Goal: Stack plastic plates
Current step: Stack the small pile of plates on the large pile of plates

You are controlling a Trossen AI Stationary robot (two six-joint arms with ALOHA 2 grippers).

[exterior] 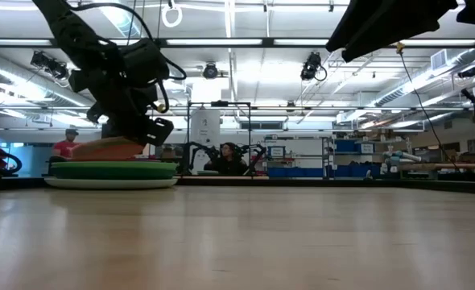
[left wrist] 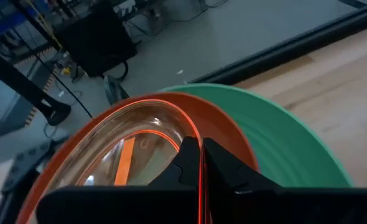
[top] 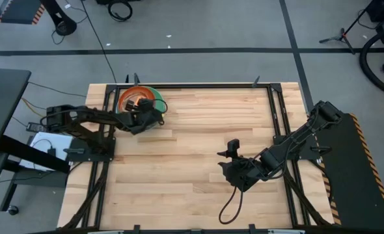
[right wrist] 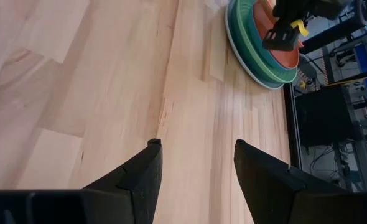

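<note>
A stack of large plates (top: 154,97) stands at the table's far left, the red-orange plate (left wrist: 224,127) on top and a green plate (left wrist: 283,137) under it. The low view shows the stack (exterior: 113,171) resting flat on the wood. My left gripper (top: 142,117) is at the stack's near side, shut on a small translucent orange plate (left wrist: 127,149) that lies over the red-orange one. My right gripper (right wrist: 197,155) is open above bare wood at the table's near right (top: 231,170), far from the stack (right wrist: 261,46). The other small plates are out of view. My left gripper pinches the small orange plate's rim (left wrist: 200,152) between its two fingers, one finger inside the dish and one outside. The fingers come slanting down from the near side. The plate sits over the red-orange plate; I cannot tell whether it rests on it.
The wooden table top (top: 198,149) lies bare between the two arms. A black frame rail (top: 179,84) runs along the far edge just behind the stack. People and shelves show in the room beyond the table (exterior: 229,157).
</note>
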